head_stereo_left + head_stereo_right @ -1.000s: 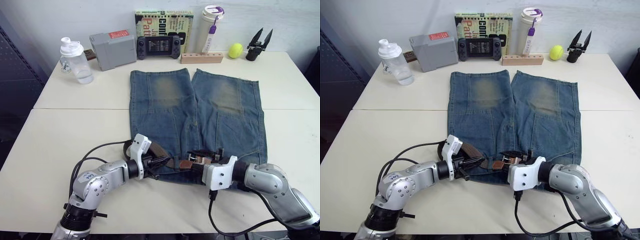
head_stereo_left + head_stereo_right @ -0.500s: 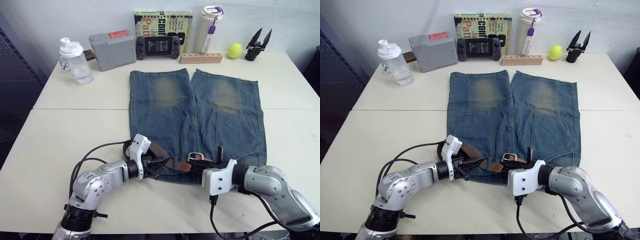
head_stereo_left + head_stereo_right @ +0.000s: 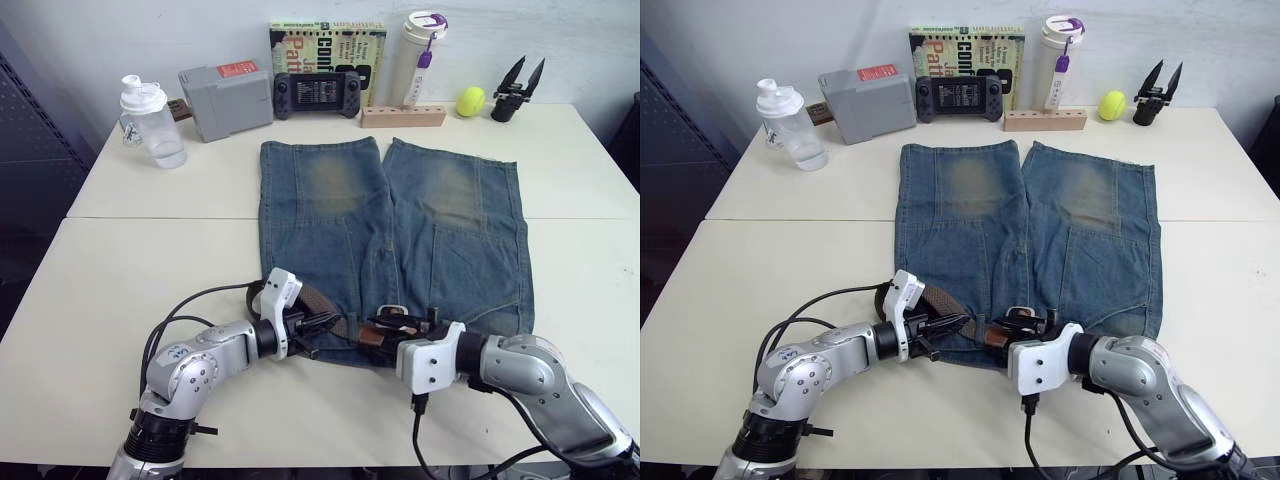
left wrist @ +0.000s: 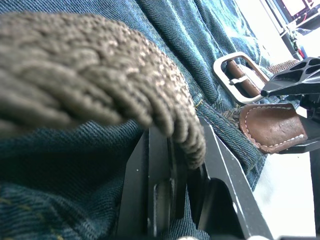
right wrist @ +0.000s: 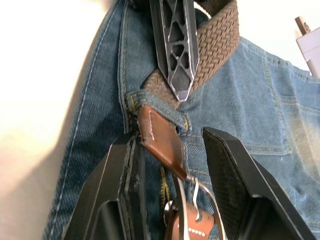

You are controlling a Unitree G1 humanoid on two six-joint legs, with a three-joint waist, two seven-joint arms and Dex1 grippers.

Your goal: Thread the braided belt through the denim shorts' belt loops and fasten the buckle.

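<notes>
The denim shorts [image 3: 440, 220] lie flat on the table, waistband toward me. The braided belt [image 3: 940, 300] runs along the left part of the waistband. My left gripper [image 3: 322, 322] is shut on the woven strap [image 4: 100, 85] at the waistband edge. Beyond it, the strap passes under a denim belt loop [image 5: 165, 107] and comes out as a brown leather end [image 5: 160, 142]. My right gripper [image 5: 167, 137] is open, one finger on either side of that leather end. The silver buckle [image 4: 239, 77] lies on the denim just beside it.
Along the table's far edge stand a clear bottle [image 3: 150, 122], a grey box [image 3: 225, 98], a game console [image 3: 315, 93], a book [image 3: 330, 45], a white tumbler [image 3: 420, 55], a wooden block [image 3: 403, 115], a tennis ball [image 3: 471, 100] and a black gripper tool [image 3: 518, 88].
My right gripper drew back from the buckle, then came in again lower and further left, around the leather end. The left gripper has kept its hold in place.
</notes>
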